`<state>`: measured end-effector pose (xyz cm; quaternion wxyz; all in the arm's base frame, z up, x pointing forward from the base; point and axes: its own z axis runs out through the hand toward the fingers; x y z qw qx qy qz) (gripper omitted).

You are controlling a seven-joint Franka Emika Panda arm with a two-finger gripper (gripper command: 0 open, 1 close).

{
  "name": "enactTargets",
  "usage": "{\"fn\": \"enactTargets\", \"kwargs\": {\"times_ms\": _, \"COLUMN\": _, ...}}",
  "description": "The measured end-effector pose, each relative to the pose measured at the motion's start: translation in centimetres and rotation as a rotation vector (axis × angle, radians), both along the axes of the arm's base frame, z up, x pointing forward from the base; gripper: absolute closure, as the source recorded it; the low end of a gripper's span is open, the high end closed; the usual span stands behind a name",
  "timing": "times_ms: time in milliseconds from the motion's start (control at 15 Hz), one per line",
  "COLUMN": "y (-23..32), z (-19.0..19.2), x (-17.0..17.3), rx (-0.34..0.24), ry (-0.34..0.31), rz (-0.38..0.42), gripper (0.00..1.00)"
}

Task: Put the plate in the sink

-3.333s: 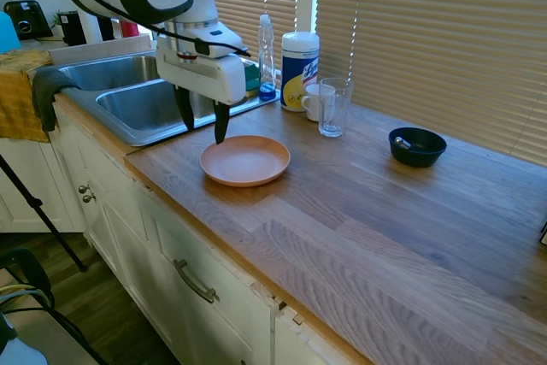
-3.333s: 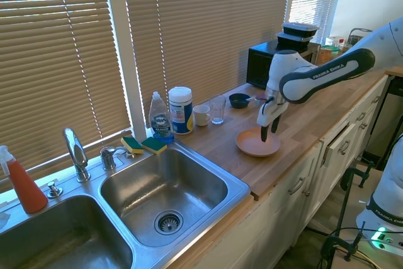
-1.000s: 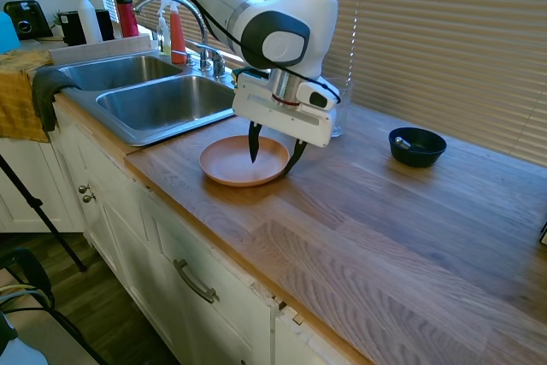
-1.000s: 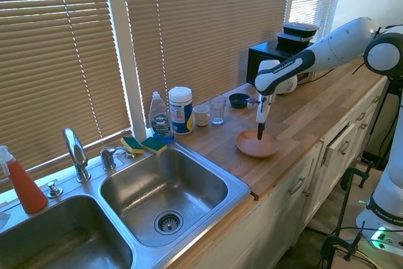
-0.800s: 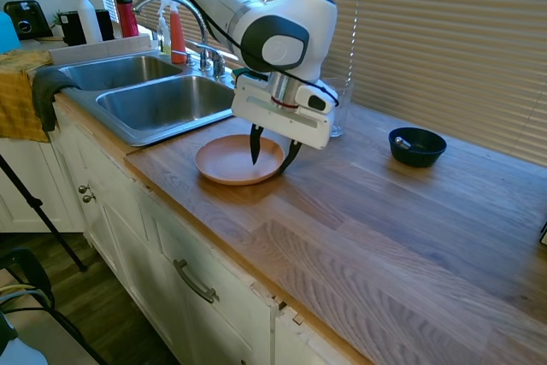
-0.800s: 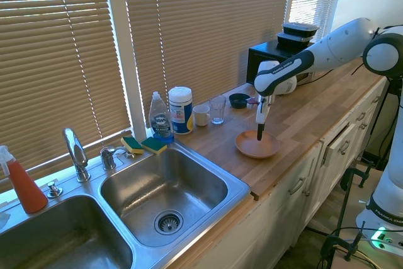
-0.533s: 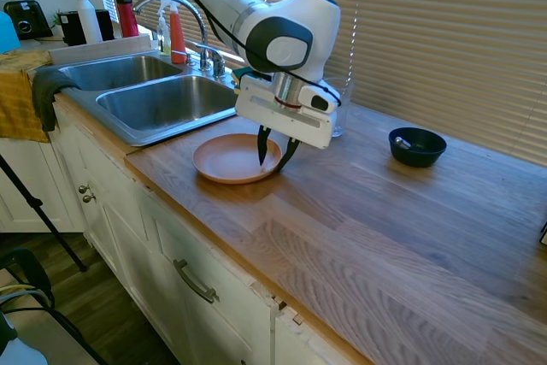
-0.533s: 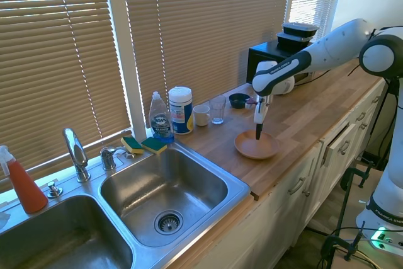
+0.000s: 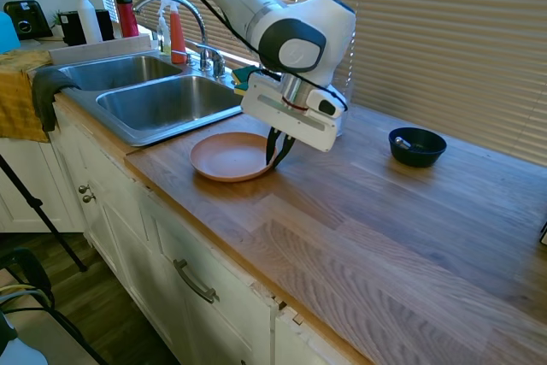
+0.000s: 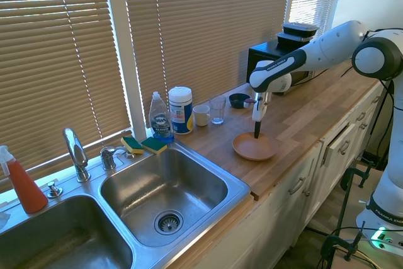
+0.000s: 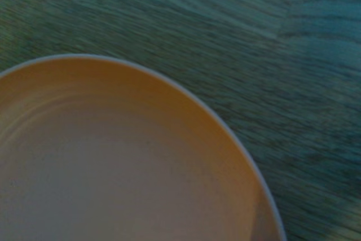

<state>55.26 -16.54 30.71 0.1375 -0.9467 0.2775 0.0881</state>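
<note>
The salmon-orange plate (image 9: pixel 226 156) (image 10: pixel 252 147) lies flat on the wooden counter, a short way from the sink (image 9: pixel 128 132) (image 10: pixel 242 186). My gripper (image 9: pixel 275 156) (image 10: pixel 256 134) reaches down at the plate's edge on the side away from the sink. Its two dark fingers stand close together, pinched on the rim. The wrist view shows the plate (image 11: pixel 113 167) close up, with counter wood beyond its rim. The steel double basin holds nothing that I can see.
A dark blue bowl (image 9: pixel 417 145) (image 10: pixel 238 99) sits further along the counter. A glass (image 10: pixel 218 109), mug (image 10: pixel 201 115), wipes canister (image 10: pixel 180 109) and dish soap (image 10: pixel 160 118) line the window side. Sponges (image 10: pixel 143 145) and the faucet (image 10: pixel 75 152) stand behind the sink. A microwave (image 10: pixel 264 61) is at the far end.
The open fingers have drawn together on the plate's far rim. The plate has slid a little along the counter toward the sink.
</note>
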Motion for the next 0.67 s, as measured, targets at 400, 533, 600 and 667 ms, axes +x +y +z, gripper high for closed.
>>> {"fn": "enactTargets", "kwargs": {"times_ms": 400, "y": -1.7, "z": -0.4, "x": 0.2, "rx": 0.108, "ry": 0.036, "rz": -0.034, "gripper": 1.00}}
{"fn": "enactTargets", "kwargs": {"times_ms": 533, "y": -1.6, "z": 0.2, "x": 0.3, "rx": 0.123, "ry": 0.038, "rz": -0.053, "gripper": 1.00}}
{"fn": "enactTargets", "kwargs": {"times_ms": 600, "y": -1.4, "z": 0.9, "x": 0.5, "rx": 0.133, "ry": 0.036, "rz": -0.067, "gripper": 1.00}}
{"fn": "enactTargets", "kwargs": {"times_ms": 667, "y": -0.9, "z": 1.7, "x": 0.6, "rx": 0.137, "ry": 0.037, "rz": -0.083, "gripper": 1.00}}
